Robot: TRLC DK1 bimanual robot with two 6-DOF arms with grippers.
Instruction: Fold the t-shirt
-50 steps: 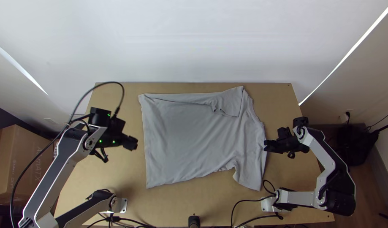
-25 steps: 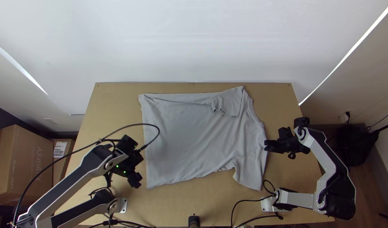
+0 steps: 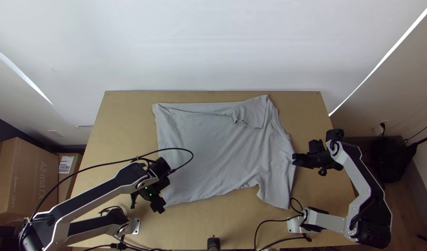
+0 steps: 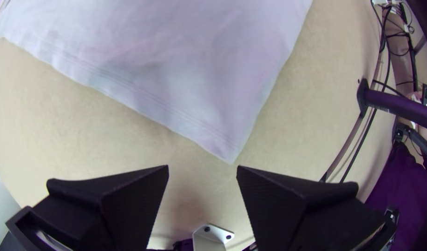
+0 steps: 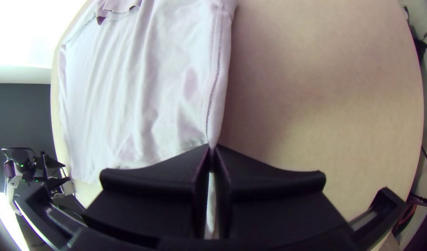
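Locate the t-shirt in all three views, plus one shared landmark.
Top view: t-shirt mid-picture, mostly spread, a flap folded near its far edge.
Left wrist view: hem corner just beyond the open left gripper.
Right wrist view: seamed edge runs into the right gripper, pinched there.
Shared landmark: left gripper, small and distant in the right wrist view.

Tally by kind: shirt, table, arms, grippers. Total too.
Shirt: 1
Table: 1
Arms: 2 (left arm, right arm)
Grippers: 2 (left gripper open, right gripper shut on the shirt)
Total: 6
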